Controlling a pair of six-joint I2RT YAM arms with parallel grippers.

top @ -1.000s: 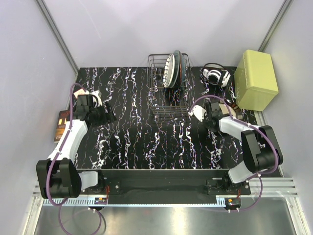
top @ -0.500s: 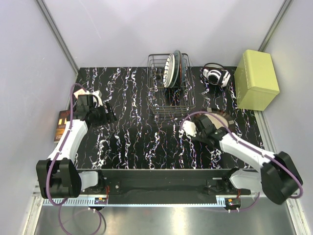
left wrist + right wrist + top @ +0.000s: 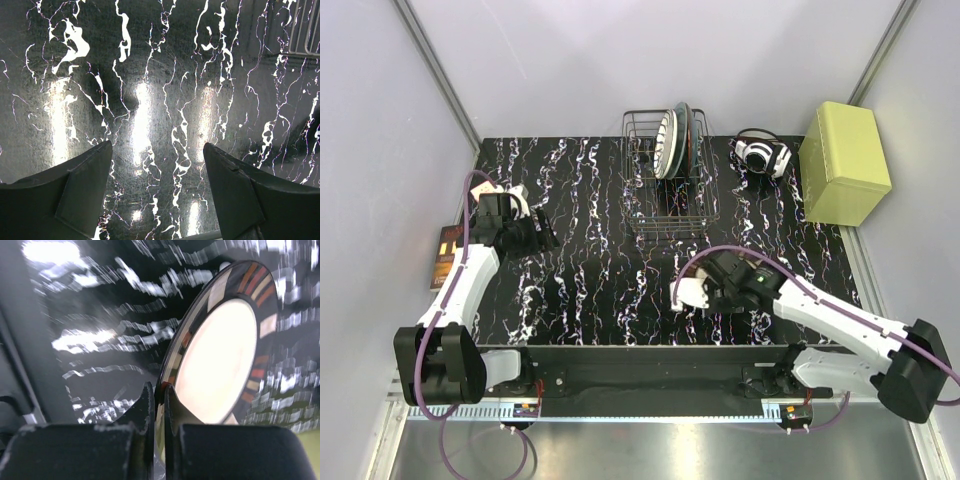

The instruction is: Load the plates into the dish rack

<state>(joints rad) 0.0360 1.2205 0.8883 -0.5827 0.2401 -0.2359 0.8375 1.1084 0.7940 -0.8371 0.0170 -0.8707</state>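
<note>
Your table (image 3: 580,290), black with white veining, is carrying everything. The yellow-green box (image 3: 845,165) is sitting at its far right corner; the rack (image 3: 665,210) is standing at the far middle, well apart from the box. Plates (image 3: 688,125) are standing on edge in the far end of the rack. A striped plate (image 3: 665,132) is showing its white face to the left, with teal ones just beside it on the right; how many are packed in there you cannot tell.

The cream plate (image 3: 220,360), with its rim of brown and dark stripes, is tilting up on edge over the table, near the front and right of the middle. Your right wrist view is blurring, so you cannot tell whether its lower edge is touching the table; in the top view the right arm is hiding it.

A black and white headset (image 3: 762,155) is lying between the rack and the box.

Your right gripper (image 3: 157,400) is pinching the rim of the cream plate, its 2 fingers pressing close on either face; in the top view this gripper (image 3: 705,290) is reaching toward the table's middle, near the front edge.

Your left gripper (image 3: 157,150) is hovering over the table with its jaws spread wide and only the marbled surface between them; seen from above, this gripper (image 3: 535,232) is sitting at the left side, well apart from the rack.
</note>
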